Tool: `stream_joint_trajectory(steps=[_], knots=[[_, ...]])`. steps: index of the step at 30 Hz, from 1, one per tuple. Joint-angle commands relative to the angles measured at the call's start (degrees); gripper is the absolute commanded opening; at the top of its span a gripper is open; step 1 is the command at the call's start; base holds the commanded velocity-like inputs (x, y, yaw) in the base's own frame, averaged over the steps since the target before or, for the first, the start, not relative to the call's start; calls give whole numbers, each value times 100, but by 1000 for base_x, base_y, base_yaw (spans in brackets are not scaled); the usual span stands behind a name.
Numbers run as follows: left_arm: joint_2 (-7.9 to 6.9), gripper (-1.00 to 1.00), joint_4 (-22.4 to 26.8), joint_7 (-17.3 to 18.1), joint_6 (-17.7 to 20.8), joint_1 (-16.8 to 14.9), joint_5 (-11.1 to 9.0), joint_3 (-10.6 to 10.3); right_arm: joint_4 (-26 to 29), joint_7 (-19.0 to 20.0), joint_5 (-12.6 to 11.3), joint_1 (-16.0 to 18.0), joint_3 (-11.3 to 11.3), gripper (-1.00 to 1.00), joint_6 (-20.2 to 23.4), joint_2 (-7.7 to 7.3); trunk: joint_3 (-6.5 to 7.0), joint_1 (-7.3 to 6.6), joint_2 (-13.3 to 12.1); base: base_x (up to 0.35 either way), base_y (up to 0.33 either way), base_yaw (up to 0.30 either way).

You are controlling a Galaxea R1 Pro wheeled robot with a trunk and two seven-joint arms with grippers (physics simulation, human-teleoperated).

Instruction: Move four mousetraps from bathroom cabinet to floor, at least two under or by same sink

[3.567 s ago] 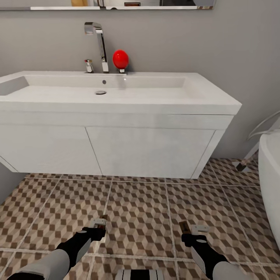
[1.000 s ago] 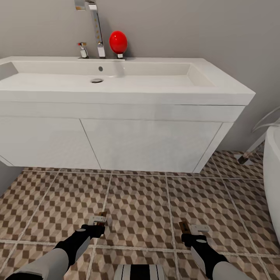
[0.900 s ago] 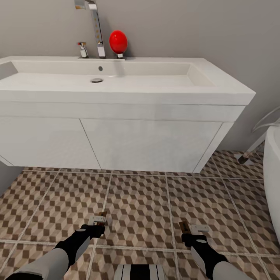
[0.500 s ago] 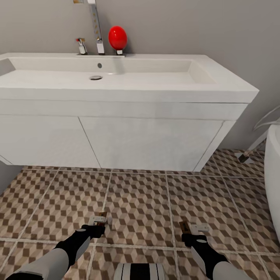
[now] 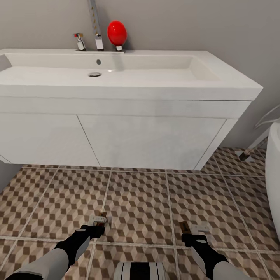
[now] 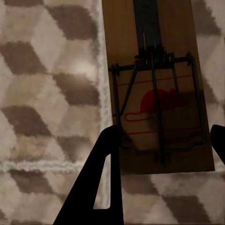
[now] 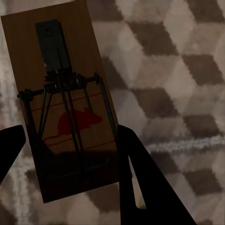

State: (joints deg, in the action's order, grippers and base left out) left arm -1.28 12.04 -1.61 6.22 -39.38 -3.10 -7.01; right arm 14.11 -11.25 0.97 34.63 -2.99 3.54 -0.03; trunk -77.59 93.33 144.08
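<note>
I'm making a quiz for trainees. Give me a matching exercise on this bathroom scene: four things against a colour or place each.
Things:
1. egg-shaped object
2. sink
3. left hand's mousetrap
4. floor

Descriptions:
A. brown cube-pattern tiles
B. red, beside the tap
C. white, on a two-door vanity
D. wooden board with a red mouse print

Pairs: 1-B, 2-C, 3-D, 4-A

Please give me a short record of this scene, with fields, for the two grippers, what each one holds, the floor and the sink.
left gripper: shut on a mousetrap, held above the tiles
right gripper: shut on a second mousetrap
bathroom floor: cube-pattern tiles, no trap lying on it in view
bathroom sink: white basin on a two-door vanity, straight ahead of both arms
on the sink: chrome tap, red egg-shaped object
</note>
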Motion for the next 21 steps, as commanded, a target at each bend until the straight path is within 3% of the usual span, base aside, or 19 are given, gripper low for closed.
stream_joint_trajectory(steps=[1,5,13,21], knots=[[-4,-100,15,-26,44,1,-33,-46,13,0,9,-1,-26,-100,32,3,-9,-1,1,0,0,0],[-4,-100,18,-52,138,1,-33,-46,13,0,9,-1,-26,-100,32,3,-32,-1,1,0,0,0],[-18,-100,225,-69,724,1,-33,-46,13,0,9,-1,-25,-100,33,2,-72,-1,1,0,0,0],[-21,-100,276,-68,788,1,-33,-54,13,1,9,-1,-26,-100,42,3,-91,-1,1,0,0,0]])
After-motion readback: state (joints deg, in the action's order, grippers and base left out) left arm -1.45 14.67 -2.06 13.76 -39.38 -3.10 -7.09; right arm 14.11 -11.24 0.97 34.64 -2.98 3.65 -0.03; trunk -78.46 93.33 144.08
